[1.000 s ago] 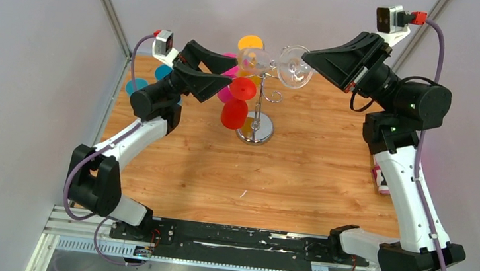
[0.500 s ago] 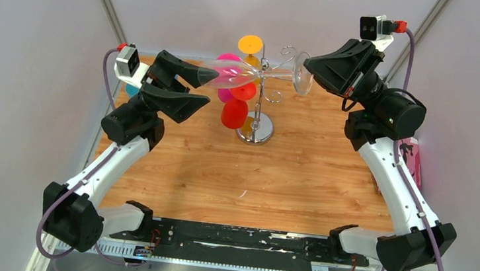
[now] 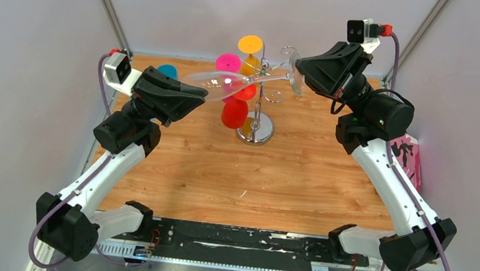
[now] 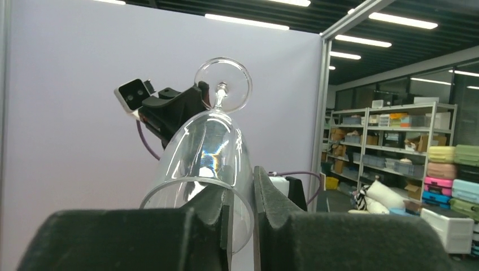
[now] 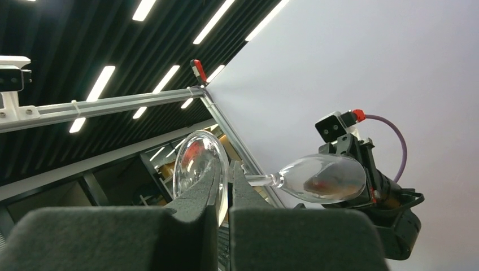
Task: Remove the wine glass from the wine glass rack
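Black-fingered, the left gripper (image 3: 201, 94) is clenched on the rim of a clear, long-stemmed wine glass (image 3: 223, 79). Its wrist view shows the bowl's wall pinched between the two fingers (image 4: 217, 203), the wine glass (image 4: 209, 147) pointing up and away, with its round foot at the far end. The right gripper (image 3: 300, 69), also black, grasps that foot. In its own wrist view, the fingers (image 5: 197, 195) press on either face of the clear disc, and the stem runs out to the bowl of the wine glass (image 5: 322, 178), which meets the other arm's fingers.

From above, the glass lies nearly level, stretched between the two arms, with the bowl to the left and the foot to the right. Its stem crosses well above the shiny chrome wire wine glass rack (image 3: 261, 132), clear of the curled arms.

The rack stands on its round mirrored base at the far middle of the wooden table (image 3: 253, 176). Coloured glasses hang on it: an orange glass (image 3: 251, 43) highest at the back, a magenta glass (image 3: 228, 62) to the left and a red glass (image 3: 234, 114) lower down, near the pole.
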Robot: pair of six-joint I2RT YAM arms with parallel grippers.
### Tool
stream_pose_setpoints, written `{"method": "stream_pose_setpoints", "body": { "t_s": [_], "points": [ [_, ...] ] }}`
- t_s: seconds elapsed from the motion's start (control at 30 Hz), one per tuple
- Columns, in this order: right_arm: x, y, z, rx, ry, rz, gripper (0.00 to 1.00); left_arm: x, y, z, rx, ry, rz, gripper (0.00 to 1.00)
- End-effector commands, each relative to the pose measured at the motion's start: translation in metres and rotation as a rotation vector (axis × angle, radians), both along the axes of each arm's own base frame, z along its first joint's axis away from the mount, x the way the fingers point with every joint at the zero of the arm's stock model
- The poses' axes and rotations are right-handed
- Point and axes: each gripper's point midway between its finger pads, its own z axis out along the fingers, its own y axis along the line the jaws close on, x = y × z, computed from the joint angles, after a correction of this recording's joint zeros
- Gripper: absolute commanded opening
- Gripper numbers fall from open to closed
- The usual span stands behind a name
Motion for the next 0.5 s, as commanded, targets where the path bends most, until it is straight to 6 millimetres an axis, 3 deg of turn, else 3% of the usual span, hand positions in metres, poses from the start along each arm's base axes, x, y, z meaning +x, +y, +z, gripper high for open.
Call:
{"method": "stream_pose_setpoints", "body": {
  "t_s": [0.0,0.07,0.17,0.27,0.33,0.37,0.47],
  "points": [
    [-0.010,0.024,-0.038,-0.179,-0.078,0.029,0.00,0.030,0.002,0.000,-0.033,0.095,0.125,0.00],
    [-0.011,0.023,-0.039,-0.193,-0.100,0.000,0.13,0.038,0.006,0.000,-0.018,0.155,0.209,0.00],
    [-0.013,0.021,-0.041,-0.227,-0.123,-0.060,0.51,0.068,0.020,-0.007,0.042,0.293,0.459,0.00],
    [-0.007,0.015,-0.048,-0.279,-0.113,-0.161,0.81,0.070,0.051,-0.004,0.065,0.371,0.696,0.00],
    [0.000,0.009,-0.055,-0.320,-0.108,-0.240,0.87,0.064,0.078,0.004,0.086,0.416,0.855,0.00],
    [0.003,0.005,-0.058,-0.337,-0.104,-0.280,0.89,0.066,0.092,-0.007,0.152,0.493,0.949,0.00],
    [0.011,-0.009,-0.065,-0.394,-0.105,-0.406,0.90,0.063,0.144,-0.011,0.263,0.638,1.237,0.00]
  ]
}}
